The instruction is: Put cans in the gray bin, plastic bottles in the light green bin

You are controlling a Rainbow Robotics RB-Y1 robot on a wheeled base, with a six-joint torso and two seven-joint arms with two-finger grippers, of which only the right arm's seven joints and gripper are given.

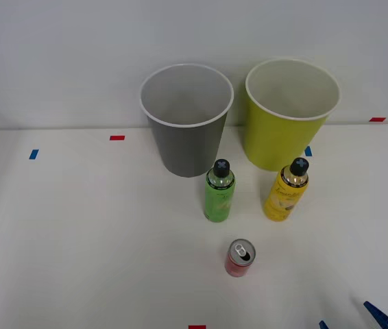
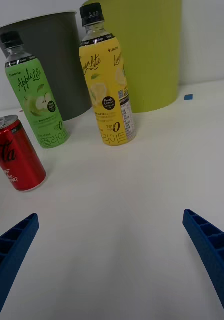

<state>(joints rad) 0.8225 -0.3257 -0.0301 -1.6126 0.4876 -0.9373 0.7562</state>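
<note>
A red can [image 1: 240, 258] stands upright on the white table, nearest to me. Behind it stand two black-capped plastic bottles, a green one [image 1: 219, 191] and a yellow one [image 1: 286, 190]. At the back are the gray bin [image 1: 186, 130] on the left and the light green bin [image 1: 286, 127] on the right. My right gripper [image 1: 345, 314] is open and empty, low at the front right, well short of the can. In the right wrist view the blue fingers [image 2: 209, 240] spread wide, with the red can [image 2: 16, 154], green bottle [image 2: 39, 102] and yellow bottle [image 2: 108, 85] ahead of the gripper [image 2: 111, 215].
Small red tape marks [image 1: 117, 138] and blue tape marks [image 1: 33, 154] dot the table [image 1: 77, 233]. A pale wall rises right behind the bins. The bottles stand close in front of the bins, and open table lies on the left.
</note>
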